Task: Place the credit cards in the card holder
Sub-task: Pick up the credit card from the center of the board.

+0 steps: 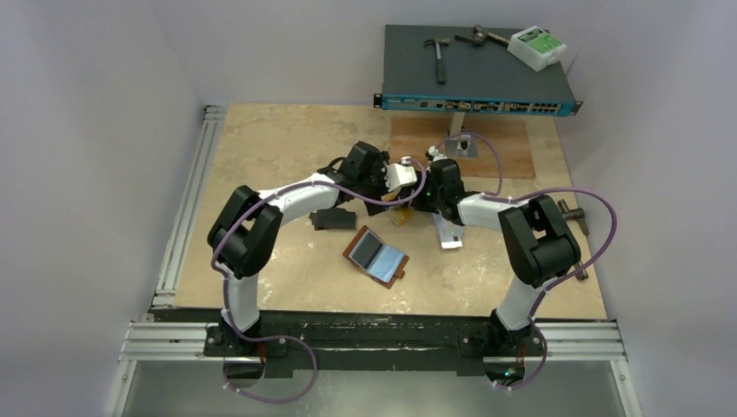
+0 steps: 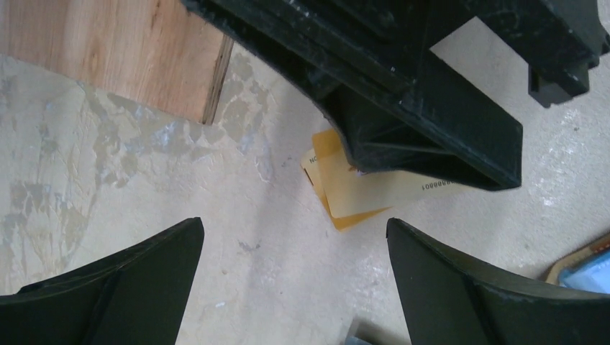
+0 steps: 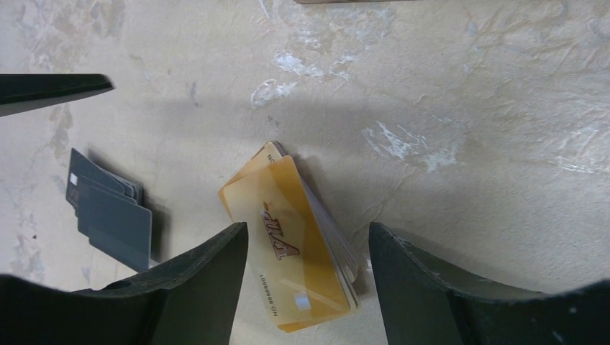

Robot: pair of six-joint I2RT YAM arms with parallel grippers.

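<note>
Gold credit cards [image 3: 302, 244] lie between the parted right jaws, partly hidden by one; left jaws gape wide.

Gold cards [image 3: 288, 215] between the parted right claw [image 3: 308, 233], black cards [image 3: 108, 212] nearby

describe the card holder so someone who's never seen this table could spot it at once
On the beige table, look at the near half, between the left arm and the right arm. The card holder lies open there. Unlike the black cards to its left and the gold cards beyond it, it has a brown rim and a light blue inside.
</note>
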